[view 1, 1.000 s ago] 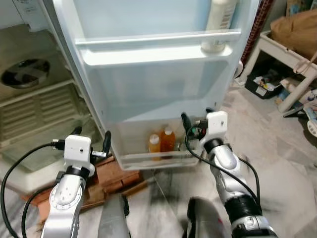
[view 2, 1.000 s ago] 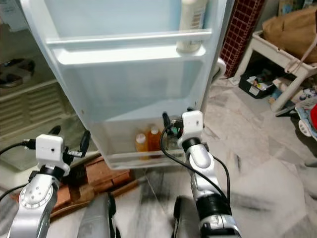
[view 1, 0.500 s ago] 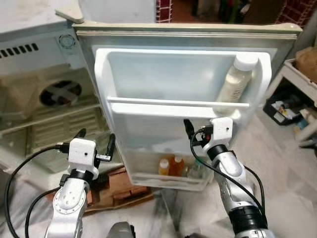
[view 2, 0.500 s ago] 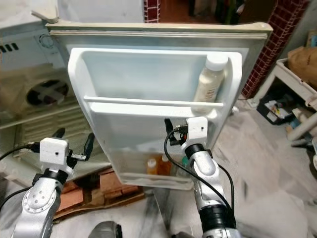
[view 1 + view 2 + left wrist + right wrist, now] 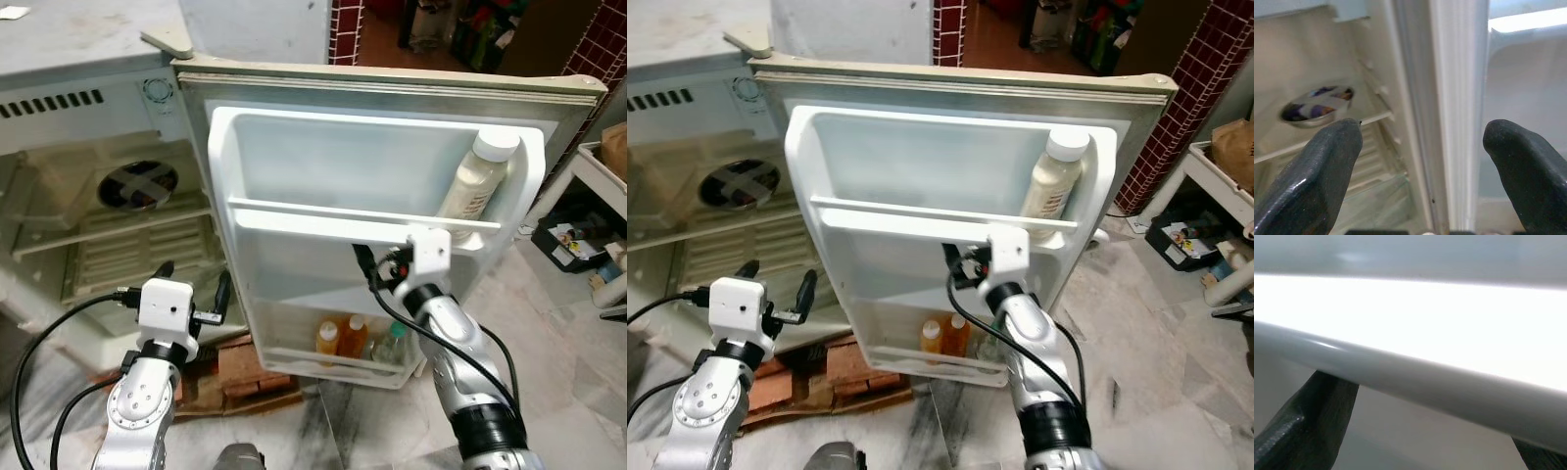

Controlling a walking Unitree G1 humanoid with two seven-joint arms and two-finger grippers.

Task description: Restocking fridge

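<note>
The fridge door (image 5: 382, 108) stands open toward me. A tall cream bottle (image 5: 477, 186) leans in the right end of its upper shelf. Two orange bottles (image 5: 339, 336) and a clear bottle (image 5: 392, 343) stand in the bottom shelf. My right gripper (image 5: 377, 262) is open, held up just under the upper shelf's white rail (image 5: 1415, 382), which crosses in front of its fingers (image 5: 1308, 426). My left gripper (image 5: 193, 281) is open and holds nothing, low at the left, pointing at the door's hinge edge (image 5: 1449, 122).
The fridge's inside (image 5: 88, 215) is at the left, with a round bowl-like thing (image 5: 1315, 105) on a shelf. Red bricks (image 5: 250, 364) lie under the fridge. A white table (image 5: 600, 171) and a black box (image 5: 568, 240) stand at the right on the marble floor.
The camera has lifted, so the door's top now shows. My right gripper has risen from beside the bottom shelf to the upper shelf's rail. The left gripper stays open.
</note>
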